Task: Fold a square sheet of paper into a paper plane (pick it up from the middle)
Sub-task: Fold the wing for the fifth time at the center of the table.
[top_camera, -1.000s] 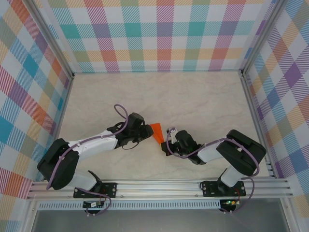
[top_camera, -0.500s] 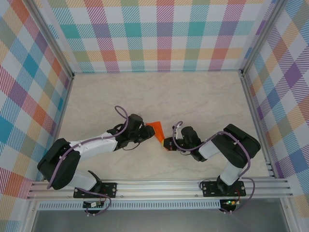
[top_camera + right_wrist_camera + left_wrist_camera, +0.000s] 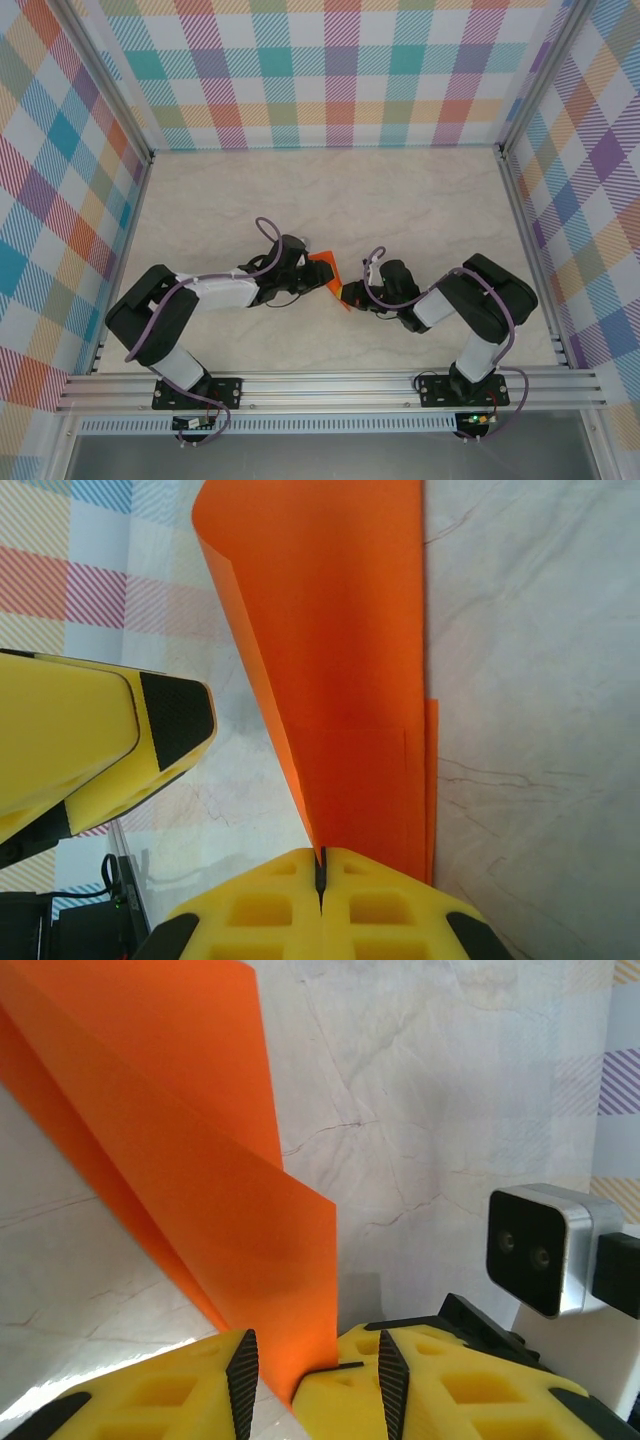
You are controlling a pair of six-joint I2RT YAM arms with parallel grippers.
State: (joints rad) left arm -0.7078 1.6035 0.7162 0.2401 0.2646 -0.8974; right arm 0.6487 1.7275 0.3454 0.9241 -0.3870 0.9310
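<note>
The orange paper [image 3: 326,272] sits between the two arms near the middle of the table [image 3: 420,200], already creased into a narrow, layered strip. I can't tell whether it clears the surface. The right claw [image 3: 322,875] is clenched hard on one end, its tips meeting with the sheet squeezed in the seam. The left claw [image 3: 312,1365] is near the same end with its tips apart and the paper's corner just beyond them. To my eye it stands beside the sheet, not pinching it flat.

This stuff looks feather-light, thin and floppy. It should keep a crease well, but I'd expect it to crumple or tear if the two claws pull or twist against each other, and to slide out of a loose pinch. The safest hold, I'd judge, is close to a fold, through all the layers, where it is stiffest.

The tight spot is between the claws, which are just beside one another. Elsewhere the pale table lies open, with the checked walls [image 3: 330,80] well apart from the work.
</note>
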